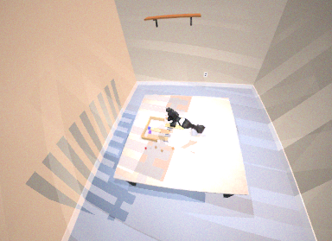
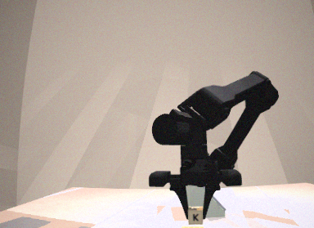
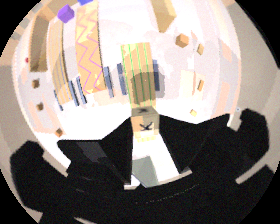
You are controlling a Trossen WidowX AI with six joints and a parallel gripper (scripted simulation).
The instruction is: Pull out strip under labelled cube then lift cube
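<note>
One K-marked cube [image 2: 195, 216] [image 3: 145, 125] — grasped between the fingers [image 2: 196, 216], raised above the bench [image 2: 135, 203] [image 3: 178, 112]; green-striped strip [image 3: 137, 65] beyond, seemingly already drawn clear — only steady holding left.

Dark upright guides [image 3: 156, 76] flank the striped strip [image 3: 137, 70], blocking sideways passage; the space above it lies open.

Cube "K" [image 2: 195, 216] [image 3: 145, 125]: clamped on two opposite sides, roughly upright.
Tan, black K reading upright on the face toward the exterior camera, another dark mark on top. Pale yellow strip [image 2: 192, 226] [image 3: 146, 138] shows only as a sliver just below it; contact and full extent can't be told.
</note>
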